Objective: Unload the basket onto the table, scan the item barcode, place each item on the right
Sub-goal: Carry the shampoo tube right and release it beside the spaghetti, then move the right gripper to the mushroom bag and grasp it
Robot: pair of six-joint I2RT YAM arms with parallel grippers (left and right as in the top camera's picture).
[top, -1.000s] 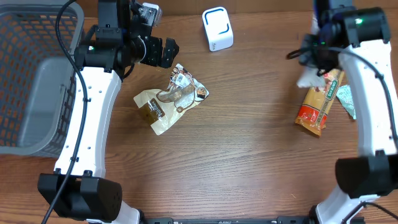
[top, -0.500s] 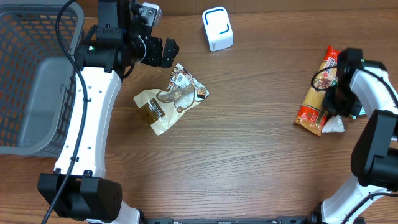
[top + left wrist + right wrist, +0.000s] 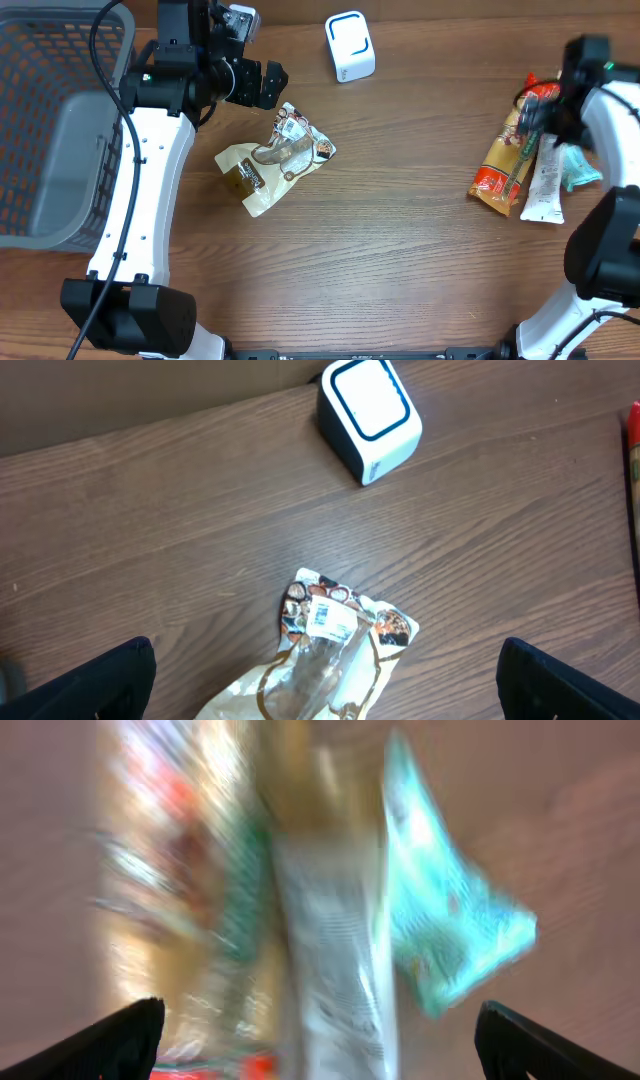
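Table (image 3: 400,250): dark brown wood grain, fills almost the whole overhead view.
Back strip (image 3: 150,390): plain brown band behind the table's far edge, perhaps a wall or board; the view is too narrow to tell.
Light: even and soft, with faint shadows.

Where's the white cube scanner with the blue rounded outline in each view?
Overhead: white cube scanner at top centre.
Left wrist: top, right of centre.
Right wrist: not in it.
Shared landmark: tan snack pouch, below-left of the scanner in overhead and left wrist.
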